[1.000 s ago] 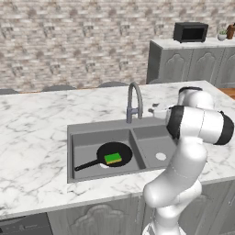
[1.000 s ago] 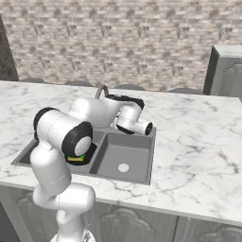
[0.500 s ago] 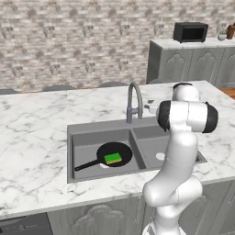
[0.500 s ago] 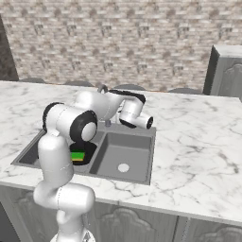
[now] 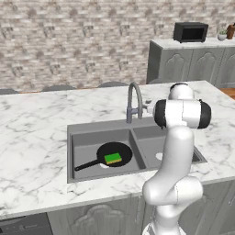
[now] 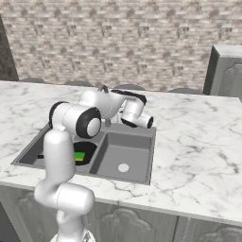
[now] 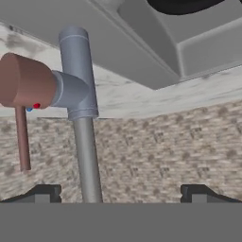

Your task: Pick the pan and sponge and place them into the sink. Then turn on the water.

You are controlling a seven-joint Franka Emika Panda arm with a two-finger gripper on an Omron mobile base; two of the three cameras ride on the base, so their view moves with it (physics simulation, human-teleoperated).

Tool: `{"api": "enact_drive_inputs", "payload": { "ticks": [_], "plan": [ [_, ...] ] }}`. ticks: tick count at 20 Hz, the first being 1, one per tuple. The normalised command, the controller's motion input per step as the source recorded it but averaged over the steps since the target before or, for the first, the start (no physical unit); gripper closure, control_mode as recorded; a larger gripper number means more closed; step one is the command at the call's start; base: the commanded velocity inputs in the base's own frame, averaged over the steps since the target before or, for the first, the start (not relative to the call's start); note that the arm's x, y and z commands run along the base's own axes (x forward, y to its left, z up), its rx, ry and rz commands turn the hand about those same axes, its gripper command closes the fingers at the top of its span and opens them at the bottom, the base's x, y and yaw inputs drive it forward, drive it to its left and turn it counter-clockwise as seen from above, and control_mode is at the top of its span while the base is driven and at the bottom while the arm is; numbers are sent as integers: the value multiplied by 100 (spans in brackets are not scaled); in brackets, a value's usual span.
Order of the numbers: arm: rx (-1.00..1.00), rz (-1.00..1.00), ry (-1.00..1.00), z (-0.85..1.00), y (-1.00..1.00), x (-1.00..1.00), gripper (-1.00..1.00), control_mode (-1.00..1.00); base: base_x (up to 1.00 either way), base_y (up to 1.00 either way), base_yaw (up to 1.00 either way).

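The pan (image 5: 114, 153) is lying in the left basin of the sink (image 5: 92, 133), handle pointing toward the front left corner, and the sponge (image 5: 113, 159) is sitting on top of it, so both placing steps look done. No stream is falling from the faucet (image 5: 133, 98) yet, so turning on the water is what is left.

Over the last second the arm has been swinging its hand in toward the faucet base; in the right base view the gripper (image 6: 147, 124) is now hovering just right of the faucet, above the back rim of the right basin. In the hand view the faucet column (image 7: 80, 94) is rising between the widely parted fingertips (image 7: 45, 193), and the brown valve knob (image 7: 26, 80) with its thin lever (image 7: 21, 137) is sticking out to one side, untouched. The fingers are standing fully apart, gripping nothing. Judging from this, the hand is lining up to push the lever
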Motion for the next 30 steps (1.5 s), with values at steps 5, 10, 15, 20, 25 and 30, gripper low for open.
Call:
{"api": "enact_drive_inputs", "payload": {
  "ticks": [5, 10, 15, 20, 25, 30],
  "plan": [
    [0, 0, 0, -5, 14, 38, -100, -100, 0, 0, 0],
    [0, 0, 0, -3, 2, 31, -100, -100, 0, 0, 0],
    [0, 0, 0, -12, 0, 22, -100, -100, 0, 0, 0],
    [2, 0, 0, -22, -5, 23, -100, -100, 0, 0, 0],
    [2, 0, 0, -23, -5, 32, -100, -100, 0, 0, 0],
    [0, 0, 0, -26, 0, 47, -100, -100, 0, 0, 0]
  ]
}}
